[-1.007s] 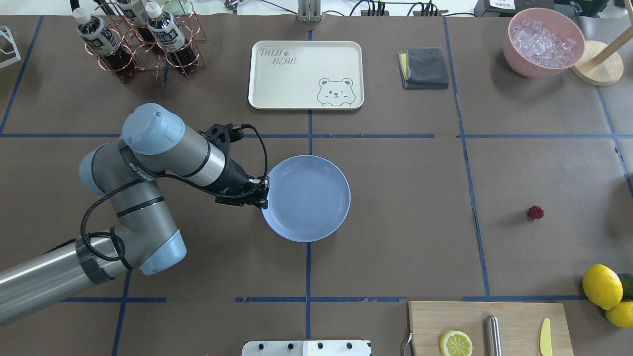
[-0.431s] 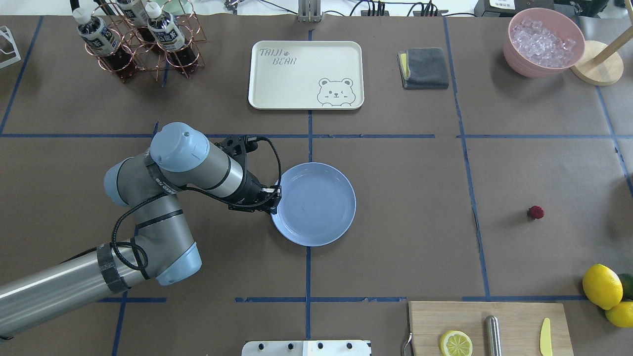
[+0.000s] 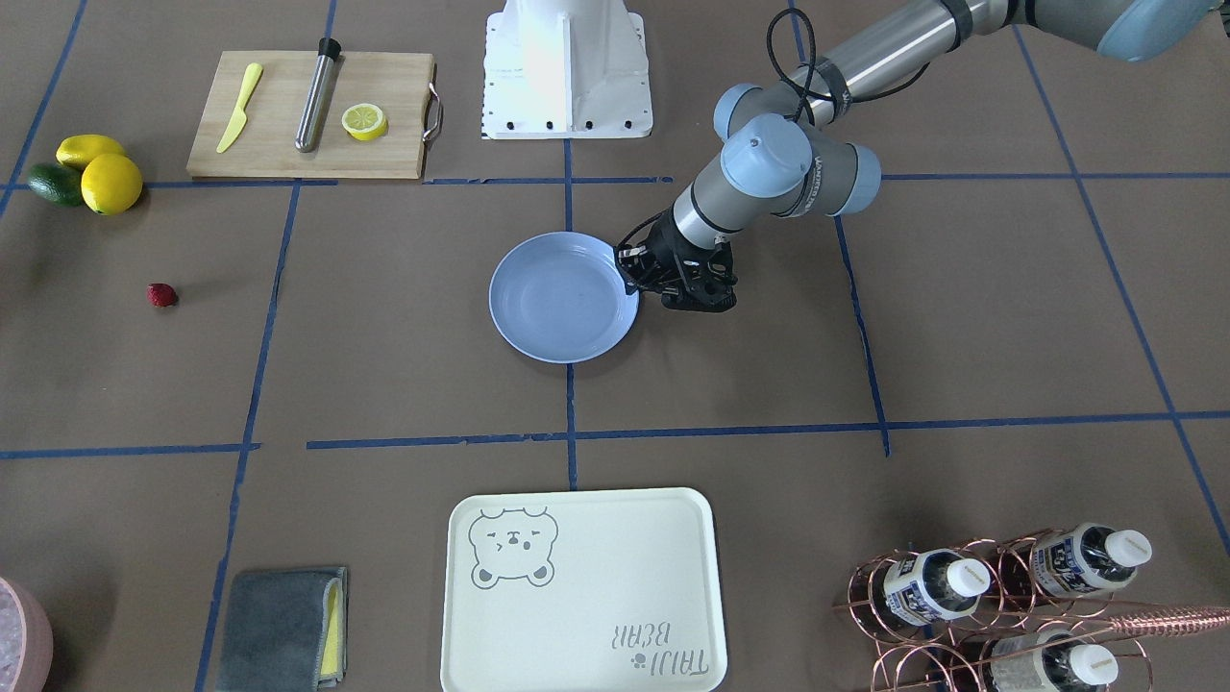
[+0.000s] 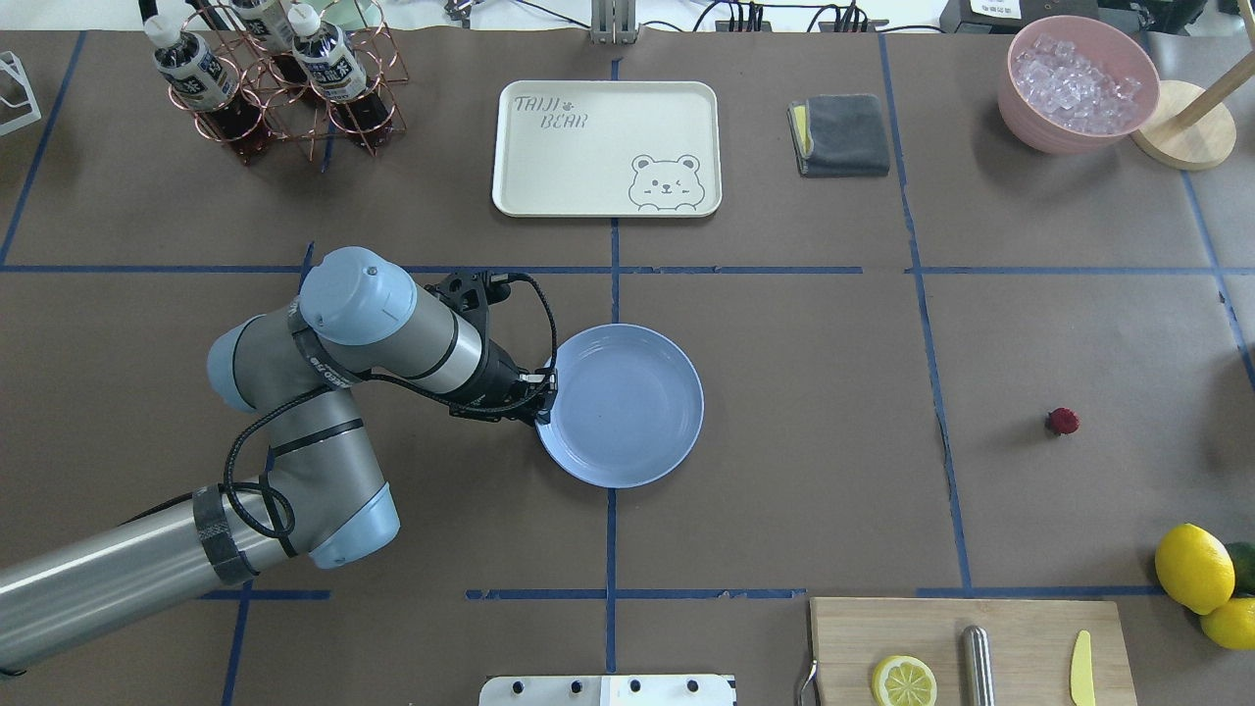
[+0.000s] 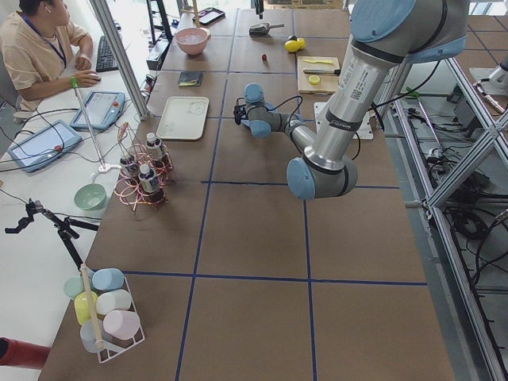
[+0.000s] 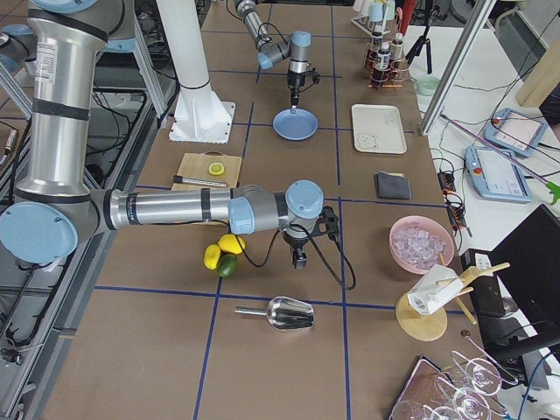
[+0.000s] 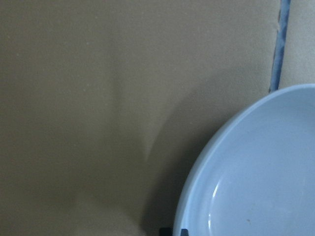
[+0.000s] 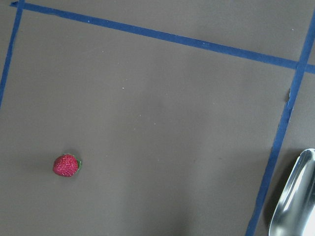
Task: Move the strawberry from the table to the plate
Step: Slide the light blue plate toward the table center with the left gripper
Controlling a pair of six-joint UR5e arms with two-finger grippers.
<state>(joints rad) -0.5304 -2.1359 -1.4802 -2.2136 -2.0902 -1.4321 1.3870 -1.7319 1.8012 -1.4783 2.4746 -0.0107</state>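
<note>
The strawberry (image 4: 1062, 422) lies by itself on the brown table (image 4: 804, 412), far right in the overhead view, and at the lower left in the right wrist view (image 8: 66, 165). The pale-blue plate (image 4: 627, 407) rests near the table's middle, with nothing on it. My left gripper (image 4: 542, 397) is shut on the plate's left rim, and its fingertips just show at the rim (image 7: 170, 230) in the left wrist view. My right gripper (image 6: 300, 260) hangs over the table's right part. It shows only in the exterior right view, so I cannot tell whether it is open or shut.
A cream bear-print tray (image 4: 608, 147), a grey cloth (image 4: 843, 134), a pink bowl of ice (image 4: 1020, 108) and a copper bottle rack (image 4: 275, 88) line the far side. A cutting board (image 4: 853, 628) and lemons (image 4: 1193, 567) sit at the near right. A metal scoop (image 8: 295, 196) lies close to the right gripper.
Over the last second my left arm carried the plate a little to the right and toward the robot, and the plate looks lower. Since 0.4 s ago it has barely moved.
</note>
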